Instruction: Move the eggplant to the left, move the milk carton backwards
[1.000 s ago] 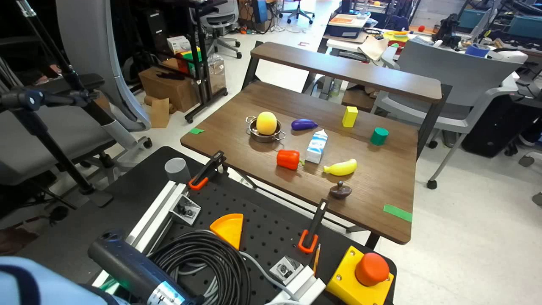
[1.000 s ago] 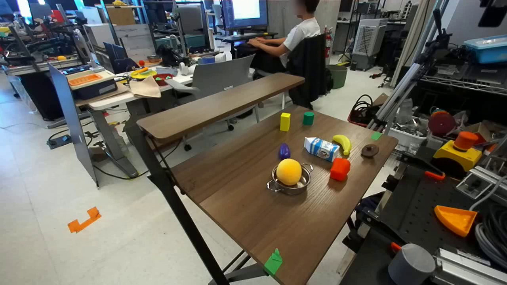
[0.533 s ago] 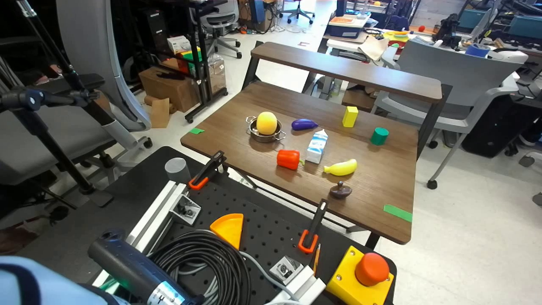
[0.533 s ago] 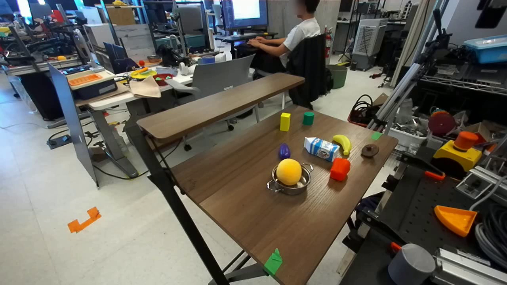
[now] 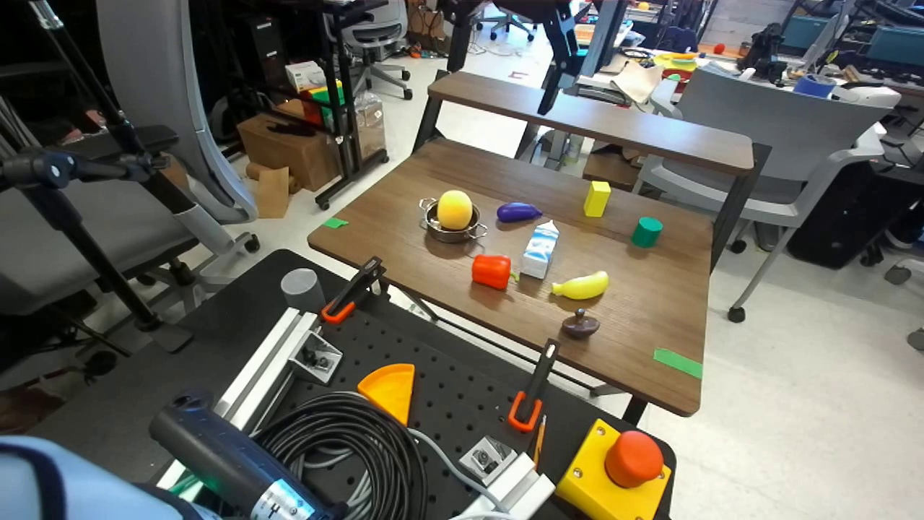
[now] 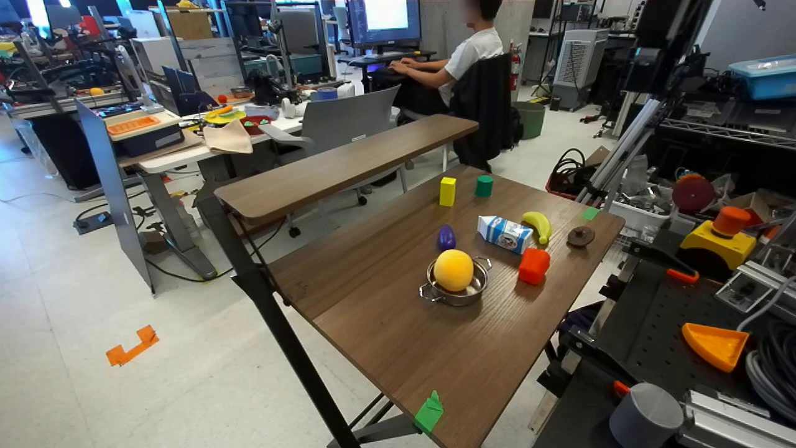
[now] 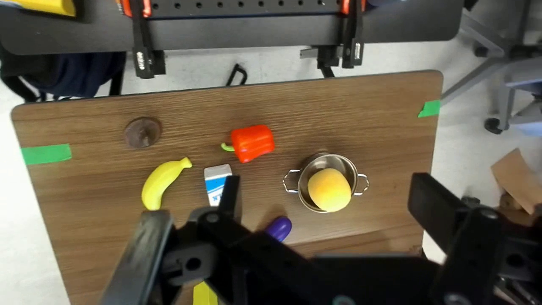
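The purple eggplant [image 5: 517,211] lies on the brown table behind the milk carton [image 5: 540,250]. The blue and white carton lies on its side, which shows in an exterior view [image 6: 505,234]. My gripper [image 5: 502,88] is open and empty, high above the table, near the top edge in an exterior view. In the wrist view my gripper [image 7: 326,182] has its fingers wide apart. Its left finger covers part of the carton [image 7: 217,182], and its linkage hides part of the eggplant [image 7: 279,228]. A dark part of the arm [image 6: 659,50] shows at the top right in an exterior view.
A metal pot [image 5: 450,235] holding a yellow ball [image 5: 455,209] stands left of the eggplant. A red pepper [image 5: 491,271], banana [image 5: 582,286] and brown lid [image 5: 580,326] lie nearer the front. A yellow block [image 5: 596,199], green cylinder [image 5: 647,232] and raised shelf [image 5: 599,123] are behind.
My gripper has come into view at the top edge of an exterior view, and the dark arm part has moved left and down in the exterior view at top right. The table objects have not moved.
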